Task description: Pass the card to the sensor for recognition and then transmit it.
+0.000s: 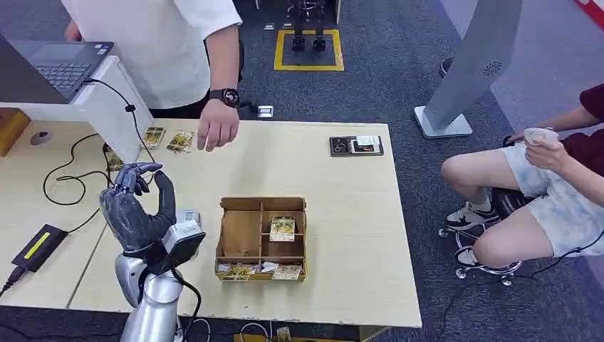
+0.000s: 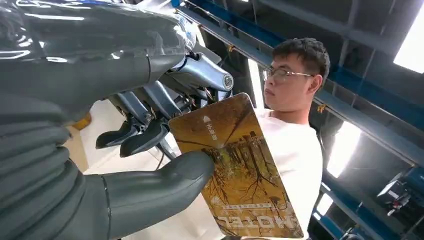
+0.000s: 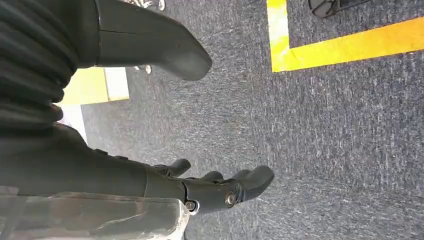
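left hand (image 1: 135, 206) is raised over the table (image 1: 342, 214), thumb and fingers pinching a card (image 2: 235, 170), yellow-brown w/ tree print and "hotel" lettering, held upright. beyond the hand, a person's hand (image 1: 216, 126) hangs over the table edge, two more cards (image 1: 167, 139) just beside it. to the hand's right sits a cardboard tray (image 1: 262, 239) w/ cards in its compartments. further right and beyond, a dark smartphone. right hand (image 3: 200, 187) hangs above grey carpet (image 3: 325, 140), fingers apart, holding nothing.
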Controlling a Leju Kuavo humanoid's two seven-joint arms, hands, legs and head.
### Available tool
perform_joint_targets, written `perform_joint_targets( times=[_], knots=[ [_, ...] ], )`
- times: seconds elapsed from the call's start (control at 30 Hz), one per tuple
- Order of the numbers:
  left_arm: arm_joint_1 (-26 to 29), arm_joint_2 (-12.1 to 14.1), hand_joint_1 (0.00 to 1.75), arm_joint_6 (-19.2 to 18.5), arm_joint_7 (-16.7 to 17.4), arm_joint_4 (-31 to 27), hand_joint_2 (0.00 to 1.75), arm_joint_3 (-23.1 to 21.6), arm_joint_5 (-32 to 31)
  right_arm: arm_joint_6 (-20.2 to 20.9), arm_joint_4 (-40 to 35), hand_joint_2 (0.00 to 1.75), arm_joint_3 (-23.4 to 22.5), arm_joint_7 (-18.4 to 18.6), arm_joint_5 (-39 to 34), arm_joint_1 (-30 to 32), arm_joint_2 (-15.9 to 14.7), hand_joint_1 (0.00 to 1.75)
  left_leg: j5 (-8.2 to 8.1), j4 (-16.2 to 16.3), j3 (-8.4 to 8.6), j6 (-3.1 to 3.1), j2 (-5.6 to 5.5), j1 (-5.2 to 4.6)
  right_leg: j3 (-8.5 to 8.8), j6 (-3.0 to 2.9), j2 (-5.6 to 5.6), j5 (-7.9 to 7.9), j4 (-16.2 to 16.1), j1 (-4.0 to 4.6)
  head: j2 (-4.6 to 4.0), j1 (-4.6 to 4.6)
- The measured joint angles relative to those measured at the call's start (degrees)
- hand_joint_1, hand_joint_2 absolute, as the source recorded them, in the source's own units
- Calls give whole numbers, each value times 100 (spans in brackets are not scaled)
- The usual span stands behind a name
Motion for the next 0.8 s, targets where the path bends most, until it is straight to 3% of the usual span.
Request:
perform_joint_targets(
  times=[0.8],
  knots=[
    [4, -2, 175, 0, -46, -31, 175, 0, -85, -7, 63, 175, 83, 46, 92, -7, -57, 0, 0, 0, 0, 0, 0, 0, 0, 0, 0, 0, 0, 0, 0, 0]
  ],
)
